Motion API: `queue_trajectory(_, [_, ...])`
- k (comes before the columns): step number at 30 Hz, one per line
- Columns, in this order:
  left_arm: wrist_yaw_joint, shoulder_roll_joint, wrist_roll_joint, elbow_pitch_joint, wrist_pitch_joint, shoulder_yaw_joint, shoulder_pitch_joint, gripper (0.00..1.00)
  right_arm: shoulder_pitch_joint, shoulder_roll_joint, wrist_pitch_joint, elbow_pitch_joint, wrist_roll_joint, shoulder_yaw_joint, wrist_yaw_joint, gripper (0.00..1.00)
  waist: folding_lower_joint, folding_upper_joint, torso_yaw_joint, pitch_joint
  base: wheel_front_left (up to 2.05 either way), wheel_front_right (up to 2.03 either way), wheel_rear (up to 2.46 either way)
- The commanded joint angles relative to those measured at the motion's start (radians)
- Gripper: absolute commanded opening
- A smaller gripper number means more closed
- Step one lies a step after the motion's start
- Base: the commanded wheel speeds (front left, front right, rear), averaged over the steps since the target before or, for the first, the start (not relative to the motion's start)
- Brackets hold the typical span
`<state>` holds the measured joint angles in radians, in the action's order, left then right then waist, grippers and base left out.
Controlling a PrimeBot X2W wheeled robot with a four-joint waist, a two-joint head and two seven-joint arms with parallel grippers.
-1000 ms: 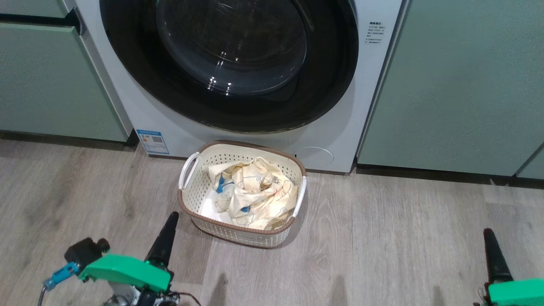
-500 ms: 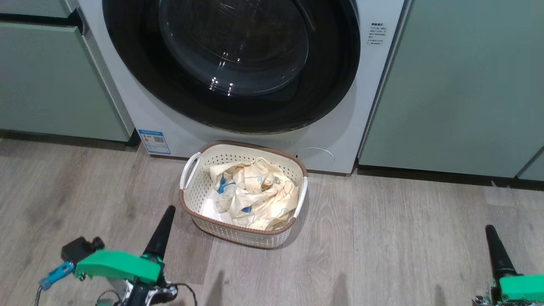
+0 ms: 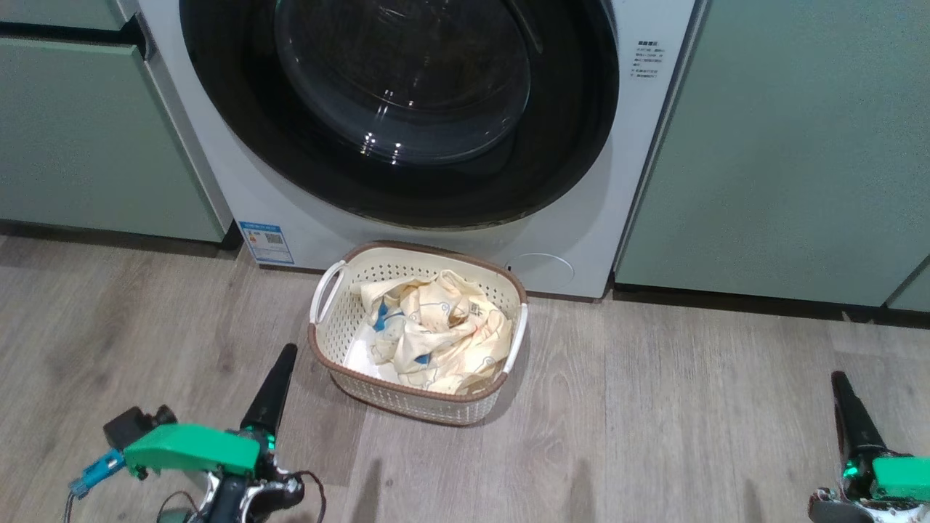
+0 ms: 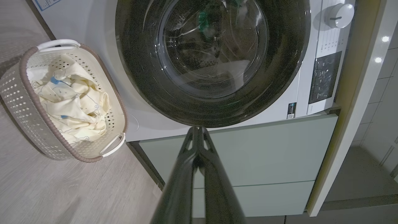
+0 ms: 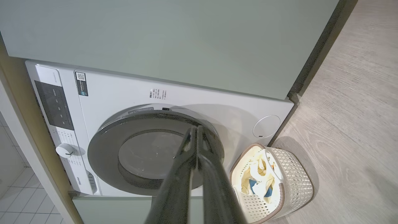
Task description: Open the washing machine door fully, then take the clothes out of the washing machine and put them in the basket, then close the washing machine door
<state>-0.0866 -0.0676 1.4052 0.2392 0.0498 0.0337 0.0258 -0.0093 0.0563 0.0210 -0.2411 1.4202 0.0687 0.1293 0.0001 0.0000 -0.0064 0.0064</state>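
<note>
The round black washing machine door (image 3: 399, 109) lies flat against the white washing machine (image 3: 290, 218); it also shows in the wrist views (image 4: 214, 62) (image 5: 149, 152). On the floor in front stands the cream basket (image 3: 327, 319) with the pale yellow clothes (image 3: 436, 334) piled inside (image 4: 71, 99) (image 5: 258, 180). My left gripper (image 3: 285, 356) is shut and holds nothing, low and left of the basket; its fingertips meet (image 4: 196, 129). At the lower right, well away from the basket, my right gripper (image 3: 839, 381) is shut and empty (image 5: 196, 128).
Pale green cabinets (image 3: 785, 145) flank the machine on both sides (image 3: 80, 138). Grey wood floor (image 3: 654, 407) spreads around the basket. A control panel and knob (image 4: 339, 14) sit on the machine's front. A round service flap (image 3: 541, 269) is behind the basket.
Both grippers' tips have shifted a little upward in the head view, staying shut. The whole picture has shifted slightly, so the camera moved. Basket, clothes and door are unchanged.
</note>
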Motion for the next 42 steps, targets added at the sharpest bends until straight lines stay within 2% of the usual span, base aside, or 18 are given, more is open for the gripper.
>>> queue_trajectory(1, [-0.016,-0.004,0.031,-0.025,0.009,0.038,0.055,0.0,-0.058,0.023,0.013,0.026,0.032,-0.008,0.001,0.0,0.0,0.0,0.0,0.0,0.0,0.0,0.0])
queue_trajectory(19, [-0.044,0.004,0.219,0.005,0.049,0.062,0.081,0.0,-0.095,0.022,0.061,-0.001,0.221,0.007,0.001,0.0,-0.0001,0.0,0.006,-0.003,0.0,0.0,0.0])
queue_trajectory(42, [-0.044,0.007,0.214,0.006,0.053,0.067,0.081,0.0,-0.096,0.015,0.069,-0.002,0.212,0.016,0.001,0.0,-0.0001,0.0,0.006,-0.003,0.0,0.0,0.0])
